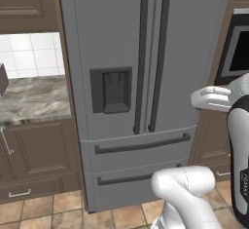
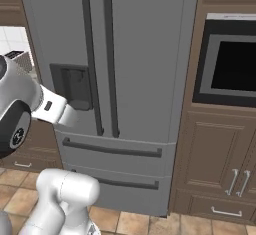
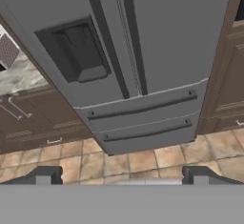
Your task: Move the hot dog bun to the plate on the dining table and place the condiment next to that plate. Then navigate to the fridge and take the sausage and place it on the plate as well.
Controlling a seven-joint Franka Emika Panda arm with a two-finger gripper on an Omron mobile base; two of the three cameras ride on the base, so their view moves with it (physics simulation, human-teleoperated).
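- The two-finger gripper shows in the hand view as two small dark finger tips set far apart at the bottom, jaws spread wide with nothing between them and nothing held.
- Between and beyond those tips lies a floor of tan square tiles, well short of any door.
- Past the floor stands the tall dark grey fridge, its two upper doors shut, with two long black vertical handles side by side at the centre seam.
- A dark recessed dispenser panel sits in the fridge's left door, left of the handles.
- Below the doors are two stacked grey drawers, each with a long black horizontal bar handle; both drawers are shut.
- The white arm with dark joints rises in front of the lower drawers in the left base view, its upper part reaching in from the right edge.
- Left of the fridge is a marble-topped counter on brown cabinets, with white wall tiles behind it.
- Right of the fridge, a built-in oven with a black window is set in brown cabinetry with slim metal pulls.
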